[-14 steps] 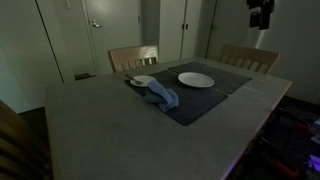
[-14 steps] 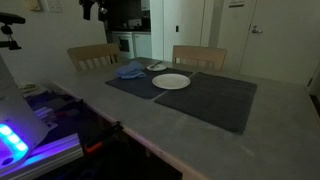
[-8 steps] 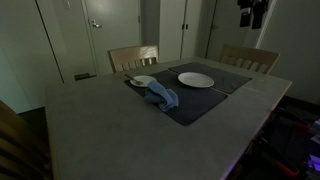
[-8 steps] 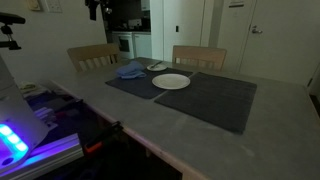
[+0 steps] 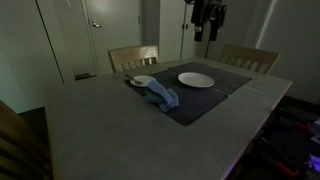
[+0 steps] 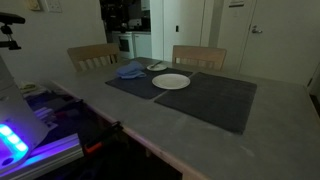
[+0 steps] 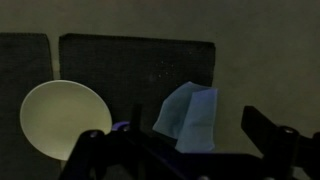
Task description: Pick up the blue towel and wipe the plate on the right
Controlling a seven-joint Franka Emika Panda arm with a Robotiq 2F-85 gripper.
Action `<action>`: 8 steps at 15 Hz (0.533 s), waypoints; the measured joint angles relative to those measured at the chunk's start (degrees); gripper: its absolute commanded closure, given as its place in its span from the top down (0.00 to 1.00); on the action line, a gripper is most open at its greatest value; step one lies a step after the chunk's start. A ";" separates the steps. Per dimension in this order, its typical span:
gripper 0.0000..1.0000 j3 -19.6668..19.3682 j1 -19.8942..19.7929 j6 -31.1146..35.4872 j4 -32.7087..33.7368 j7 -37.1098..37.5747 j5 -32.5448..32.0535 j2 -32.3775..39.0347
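A crumpled blue towel (image 5: 160,96) lies on a dark placemat (image 5: 205,102), also seen in an exterior view (image 6: 130,70) and in the wrist view (image 7: 190,115). A white plate (image 5: 196,79) sits beside it on the same mat, showing in an exterior view (image 6: 171,82) and the wrist view (image 7: 60,118). My gripper (image 5: 207,20) hangs high above the placemats. In the wrist view its fingers (image 7: 170,130) are wide apart and empty, with towel and plate far below.
A small white dish (image 5: 143,81) lies next to the towel. A second dark placemat (image 6: 218,100) covers the table beside the first. Two wooden chairs (image 5: 133,57) (image 5: 250,58) stand at the far edge. The room is dim, with doors behind.
My gripper has travelled sideways, high above the table, a short way to over the placemats. Towel and plate have not moved.
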 measured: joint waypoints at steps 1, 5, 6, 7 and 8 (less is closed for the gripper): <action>1.00 0.52 0.40 1.45 1.43 0.27 0.00 2.91; 1.00 1.99 1.89 6.61 6.04 4.26 -1.02 13.48; 1.00 2.11 2.28 8.18 6.73 6.42 -2.05 16.00; 1.00 2.11 2.69 9.57 7.27 8.80 -3.24 18.30; 1.00 2.08 3.08 10.87 7.72 11.29 -4.44 20.56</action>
